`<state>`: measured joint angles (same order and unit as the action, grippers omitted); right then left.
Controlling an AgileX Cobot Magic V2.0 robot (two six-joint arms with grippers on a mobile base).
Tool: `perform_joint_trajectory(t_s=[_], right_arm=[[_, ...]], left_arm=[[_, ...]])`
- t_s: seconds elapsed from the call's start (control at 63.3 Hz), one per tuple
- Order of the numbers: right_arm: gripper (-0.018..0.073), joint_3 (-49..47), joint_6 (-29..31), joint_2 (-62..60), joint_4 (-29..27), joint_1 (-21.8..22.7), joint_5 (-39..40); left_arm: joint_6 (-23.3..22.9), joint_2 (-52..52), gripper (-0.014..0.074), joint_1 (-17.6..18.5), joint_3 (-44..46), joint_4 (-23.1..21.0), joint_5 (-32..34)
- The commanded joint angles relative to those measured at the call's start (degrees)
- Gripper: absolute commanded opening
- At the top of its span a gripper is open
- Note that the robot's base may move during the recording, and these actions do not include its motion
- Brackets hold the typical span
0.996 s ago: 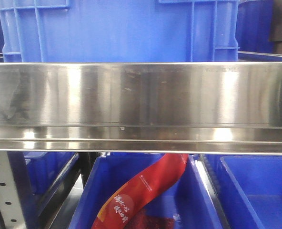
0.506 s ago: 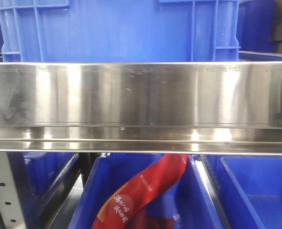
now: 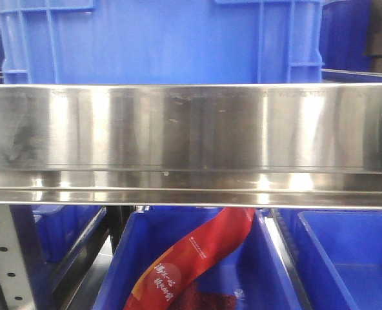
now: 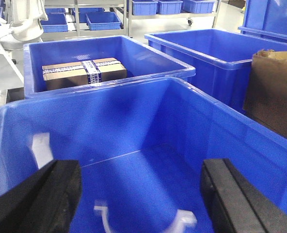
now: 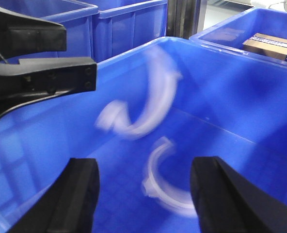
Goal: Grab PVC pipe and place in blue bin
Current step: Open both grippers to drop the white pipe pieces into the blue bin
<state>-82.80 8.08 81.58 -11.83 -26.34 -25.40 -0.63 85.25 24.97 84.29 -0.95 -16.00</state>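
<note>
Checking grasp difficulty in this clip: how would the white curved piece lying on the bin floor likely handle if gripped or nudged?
The white curved piece looks thin and open-ended, so probably light and slightly springy. Its C shape suggests it could rock or slide on the bin floor if pushed. Motion blur hides its surface finish.

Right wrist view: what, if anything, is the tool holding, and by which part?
Nothing. The right tool is open; white clips lie loose in the bin.

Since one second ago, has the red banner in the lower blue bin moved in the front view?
No. The red banner lies in the same place under the steel shelf rail, its top end at the rail's lower edge as before.
</note>
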Motion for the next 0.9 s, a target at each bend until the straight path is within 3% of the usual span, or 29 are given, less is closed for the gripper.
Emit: perform_joint_trajectory(t_s=[0.0, 0.095, 0.174, 0.205, 0.253, 0.443, 0.632, 0.759, 0.885], right_arm=[[0.0276, -0.6, 0.4, -1.0, -2.4, -0.1, 0.1], [0.0143, -0.6, 0.4, -1.4, -4.8, -0.1, 0.0], [-0.0028, -0.6, 0.4, -1.3, -4.8, -0.1, -0.2], [-0.0087, -0.6, 0.4, -1.2, -4.8, -0.1, -0.2], [-0.0168, -0.6, 0.4, -0.5, -4.7, 0.0, -0.2], [-0.0168, -0.6, 0.4, -0.8, -5.6, 0.0, -2.0], [-0.0168, -0.5, 0.4, -9.4, -6.6, 0.0, -5.3], [-0.0168, 2.0, 0.4, -15.1, -5.2, 0.0, -2.7], [-0.0168, 11.2, 0.4, -21.8, -4.4, -0.1, 4.9]], left_arm=[[0.0, -1.2, 0.0336, 0.5, 0.6, -0.4, -0.6], [0.0, -1.6, 0.0126, 0.5, 0.6, -0.4, -2.7], [0.0, -1.6, -0.0071, 0.5, 0.6, -0.4, -2.9], [0.0, -1.4, -0.0111, 0.5, 0.6, -0.4, -3.0], [0.0, -1.4, -0.0111, 0.5, 0.6, -0.4, -3.0], [0.0, -3.6, -0.0111, 0.5, 0.6, -2.0, -3.7], [0.0, -12.3, -0.0111, 0.5, 0.3, -6.7, -11.5], [0.6, -19.4, -0.0111, 0.5, -4.4, -6.7, -8.2], [0.6, -28.1, -0.0111, 0.5, -14.7, -6.7, -3.7]])
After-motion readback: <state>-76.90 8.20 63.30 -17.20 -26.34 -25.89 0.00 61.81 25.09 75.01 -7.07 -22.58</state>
